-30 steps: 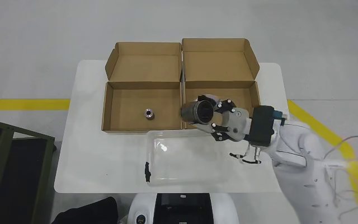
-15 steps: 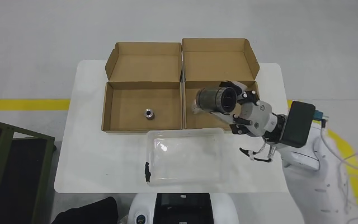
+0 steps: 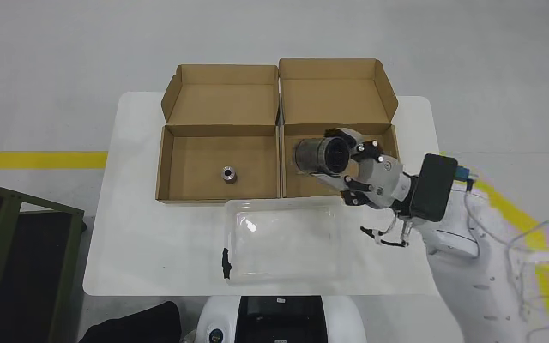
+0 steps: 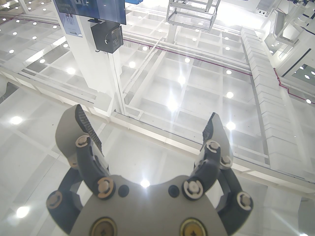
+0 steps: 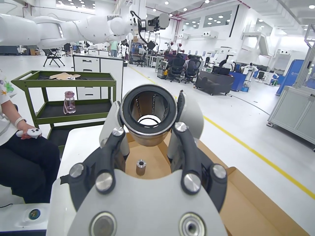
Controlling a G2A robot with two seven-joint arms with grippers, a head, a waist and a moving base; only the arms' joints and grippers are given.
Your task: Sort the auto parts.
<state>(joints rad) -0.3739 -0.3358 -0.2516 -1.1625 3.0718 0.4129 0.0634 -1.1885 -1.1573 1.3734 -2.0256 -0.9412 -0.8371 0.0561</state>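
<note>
we've got the right gripper [image 3: 336, 158] clamped on a metal cylinder [image 3: 314, 155] over the right box [image 3: 334, 103]; left gripper [image 4: 147, 130] fingers spread wide

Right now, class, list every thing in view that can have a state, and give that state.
right gripper: shut on the cylindrical sleeve
cylindrical sleeve: held on its side over the right cardboard box
left gripper: open, holding nothing
left cardboard box: lid open, small metal bushing inside
right cardboard box: lid open

Right end effector [image 5: 150, 114] tight on cylinder [image 3: 313, 154]; left end effector [image 4: 147, 128] agape, upturned.
</note>
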